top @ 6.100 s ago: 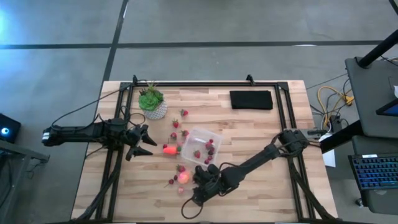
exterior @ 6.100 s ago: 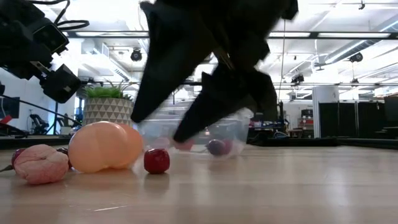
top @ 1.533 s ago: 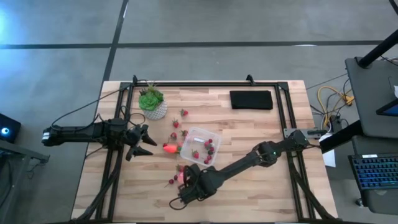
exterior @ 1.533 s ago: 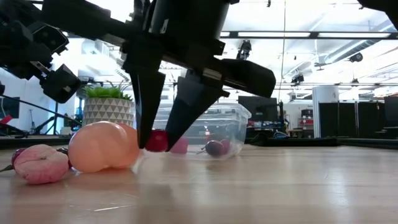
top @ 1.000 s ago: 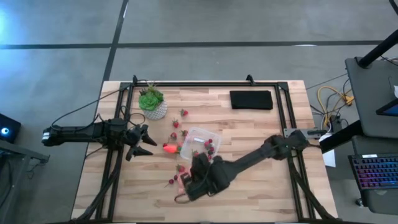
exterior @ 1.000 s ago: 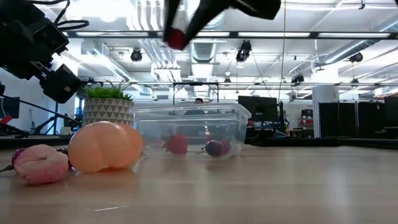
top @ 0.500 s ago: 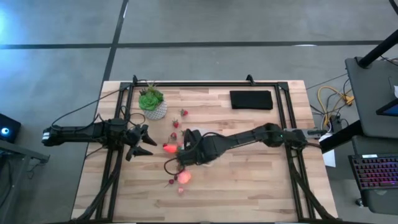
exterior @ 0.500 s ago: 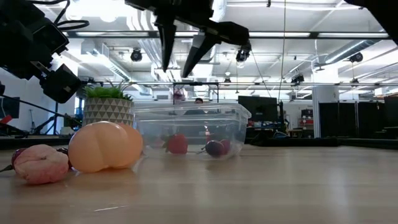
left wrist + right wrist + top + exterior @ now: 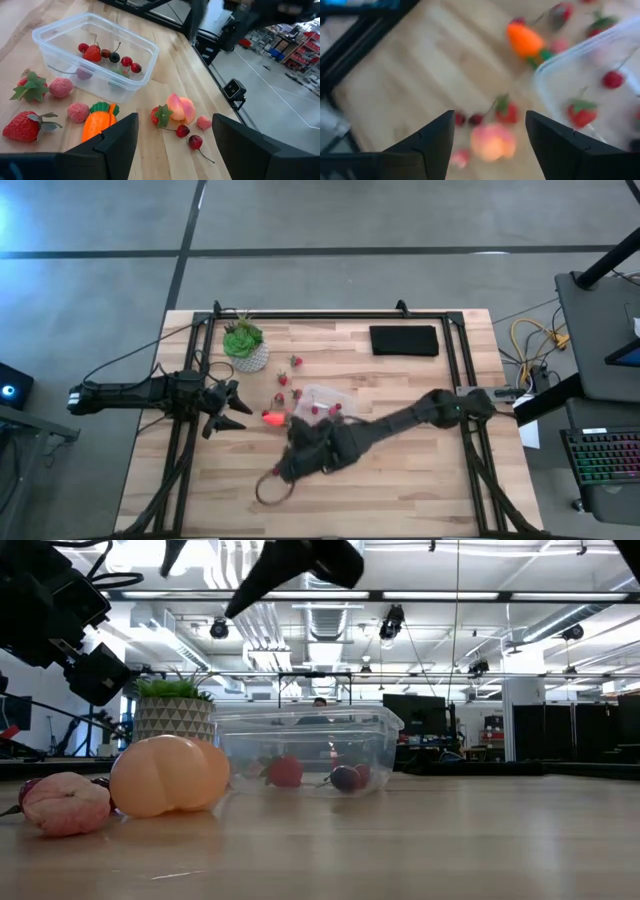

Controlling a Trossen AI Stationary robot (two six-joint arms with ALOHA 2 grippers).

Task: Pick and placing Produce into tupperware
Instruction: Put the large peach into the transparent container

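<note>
The clear tupperware (image 9: 95, 50) stands mid-table and holds strawberries and cherries (image 9: 115, 56). Around it on the wood lie the orange carrot (image 9: 97, 127), loose strawberries (image 9: 283, 379), a pink-orange peach (image 9: 165, 775) and cherries (image 9: 182, 131). My right gripper (image 9: 492, 145) hangs open and empty, high above the peach (image 9: 492, 142) and nearer the table's front edge than the tupperware (image 9: 325, 398). In the low view its fingers (image 9: 265, 575) show far above the table. My left gripper (image 9: 232, 408) waits open at the table's left, pointing at the produce.
A green plant in a pale pot (image 9: 245, 345) stands at the far left. A black pad (image 9: 404, 340) lies at the far right. A pink lumpy piece (image 9: 65, 802) sits beside the peach. Bare wood lies to the right of the tupperware.
My right gripper carried a red berry up from the table to above the tupperware and opened there. It then swung back toward the near edge, rolling as it went. The berry is gone from between its fingers.
</note>
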